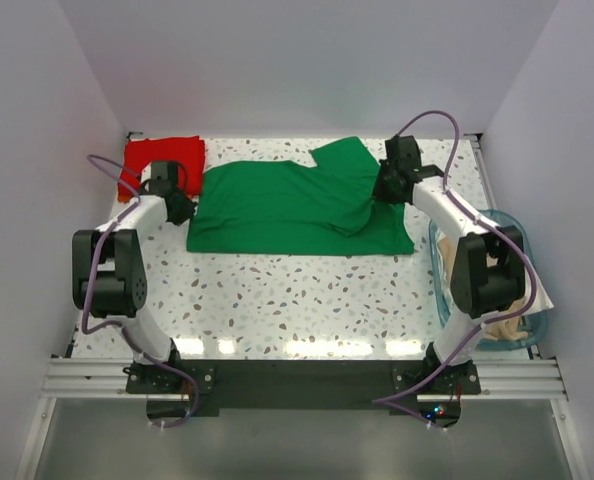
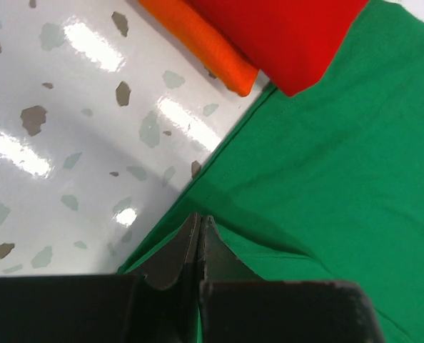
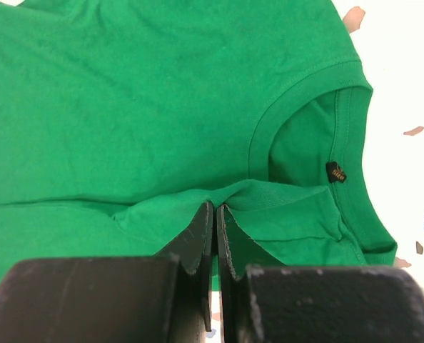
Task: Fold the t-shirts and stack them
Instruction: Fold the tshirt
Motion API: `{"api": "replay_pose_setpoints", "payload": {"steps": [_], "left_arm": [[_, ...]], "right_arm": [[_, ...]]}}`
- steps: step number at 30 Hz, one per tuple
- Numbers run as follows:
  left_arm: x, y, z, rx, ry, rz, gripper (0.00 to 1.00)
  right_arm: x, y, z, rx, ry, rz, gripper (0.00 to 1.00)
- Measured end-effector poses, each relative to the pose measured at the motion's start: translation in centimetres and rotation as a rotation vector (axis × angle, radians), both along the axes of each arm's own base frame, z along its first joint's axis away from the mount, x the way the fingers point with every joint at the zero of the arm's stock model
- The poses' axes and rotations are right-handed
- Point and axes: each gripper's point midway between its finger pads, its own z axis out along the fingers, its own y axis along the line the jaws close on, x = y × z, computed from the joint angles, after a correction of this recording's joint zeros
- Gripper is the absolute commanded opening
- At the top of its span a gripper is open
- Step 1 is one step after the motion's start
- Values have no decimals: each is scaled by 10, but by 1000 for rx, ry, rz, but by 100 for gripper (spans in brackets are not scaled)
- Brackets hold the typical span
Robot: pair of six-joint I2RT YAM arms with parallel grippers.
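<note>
Left hand [image 1: 183,207] is closed, and its fingertips pinch the hem of the green t-shirt [image 1: 277,205] at the left end of the cloth, near the far left corner of the surface [image 1: 307,300]. Just behind it, in that corner, the red t-shirt [image 1: 164,155] lies folded on top of the orange t-shirt [image 2: 205,43]. I judge this is the stack for finished pieces. The green t-shirt lies spread across the far half of the surface, and a flap near its right end is turned over the body. Right hand [image 1: 389,186] is closed too, gripping a bunched fold beside the collar. Both ends are held, probably so that the cloth can be lifted and folded evenly. At the right edge, the basket [image 1: 507,215] holds pale t-shirts [image 1: 507,325] not yet folded.
</note>
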Motion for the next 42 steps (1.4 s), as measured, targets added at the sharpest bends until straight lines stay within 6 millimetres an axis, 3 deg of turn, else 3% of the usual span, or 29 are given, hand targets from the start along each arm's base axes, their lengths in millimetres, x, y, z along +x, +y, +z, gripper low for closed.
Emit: {"api": "replay_pose_setpoints", "payload": {"steps": [8, 11, 13, 14, 15, 17, 18, 19, 23, 26, 30, 35, 39, 42], "left_arm": [[25, -3, 4, -8, -23, -34, 12], [29, -4, 5, -11, -33, -44, 20], [29, -3, 5, -13, -34, -45, 32], [29, -2, 5, -11, -34, -47, 38], [29, -1, 5, -11, -35, -46, 49], [29, 2, 6, -13, -35, -44, 58], [29, 4, 5, -16, -38, -40, 64], [28, 5, 6, -18, -46, -36, 66], [6, 6, 9, -26, -49, -29, 67], [-13, 3, 19, -37, -80, -29, 66], [-34, -2, 28, -57, -121, -31, 62], [-59, -15, 13, -119, -123, -43, 60], [-73, -26, -3, -155, -88, -60, 59], [-73, -33, -3, -165, -92, -80, 59]], "right_arm": [[13, -11, -8, 17, 13, -24, 0], [20, -15, -12, 29, 18, -32, 0], [28, -17, -15, 39, 22, -34, 3], [31, -17, -17, 44, 22, -33, 5], [36, -16, -19, 51, 23, -31, 10], [45, -15, -24, 62, 26, -28, 19], [49, -14, -26, 70, 28, -21, 31], [52, -13, -28, 77, 29, -20, 37], [59, -9, -28, 92, 28, 3, 54], [57, -6, -26, 106, 25, 14, 55], [23, -4, -35, 130, 58, 21, 55], [-17, 7, -56, 150, 105, 30, 54], [-30, 26, -71, 156, 136, 58, 53], [-29, 42, -73, 168, 123, 80, 52]]}}
